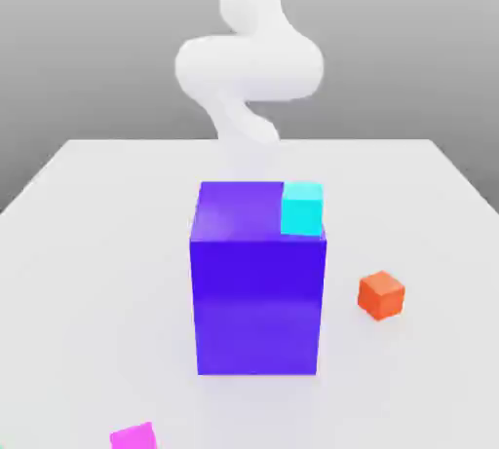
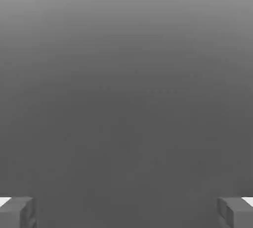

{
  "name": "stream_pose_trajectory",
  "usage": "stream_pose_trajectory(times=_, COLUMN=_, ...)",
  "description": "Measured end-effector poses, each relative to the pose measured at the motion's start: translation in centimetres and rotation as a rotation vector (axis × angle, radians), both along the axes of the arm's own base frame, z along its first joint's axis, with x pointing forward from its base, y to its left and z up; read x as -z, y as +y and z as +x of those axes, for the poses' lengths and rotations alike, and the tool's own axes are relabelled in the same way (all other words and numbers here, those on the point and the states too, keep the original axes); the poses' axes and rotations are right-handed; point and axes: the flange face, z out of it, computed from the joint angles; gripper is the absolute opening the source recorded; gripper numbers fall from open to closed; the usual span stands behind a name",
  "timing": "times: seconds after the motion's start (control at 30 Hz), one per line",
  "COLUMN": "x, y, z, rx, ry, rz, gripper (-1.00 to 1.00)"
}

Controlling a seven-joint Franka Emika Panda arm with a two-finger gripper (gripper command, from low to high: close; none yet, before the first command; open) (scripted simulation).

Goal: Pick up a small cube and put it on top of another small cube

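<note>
The small magenta-pink cube (image 1: 134,435) lies on the white table (image 1: 88,243) at the near edge, toward the exterior view's left and partly cut off by the picture's border. My white arm (image 1: 249,67) rises behind the big blue-purple block (image 1: 258,291), far from that cube. In the hand view my gripper (image 2: 126,212) is open: its two grey fingertips (image 2: 17,212) stand wide apart with nothing between them, in front of a plain grey background.
A small cyan cube (image 1: 302,208) sits on the big block's top, at its corner toward the exterior view's right. A small orange-red cube (image 1: 381,294) rests on the table to the right of the block.
</note>
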Motion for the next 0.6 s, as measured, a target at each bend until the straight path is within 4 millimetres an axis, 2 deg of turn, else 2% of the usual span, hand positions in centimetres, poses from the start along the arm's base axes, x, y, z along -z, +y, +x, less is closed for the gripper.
stream_pose_trajectory(times=0.13, x=5.3, y=-1.4, z=4.9, rx=0.127, ry=0.1, rz=0.078, gripper=0.0)
stream_pose_trajectory(times=0.3, x=12.6, y=-3.4, z=9.8, rx=0.289, ry=0.216, rz=0.165, gripper=0.0)
stream_pose_trajectory(times=0.47, x=20.8, y=-5.7, z=13.3, rx=0.46, ry=0.327, rz=0.242, gripper=0.0)
stream_pose_trajectory(times=0.6, x=27.7, y=-7.7, z=14.9, rx=0.607, ry=0.414, rz=0.298, gripper=0.0)
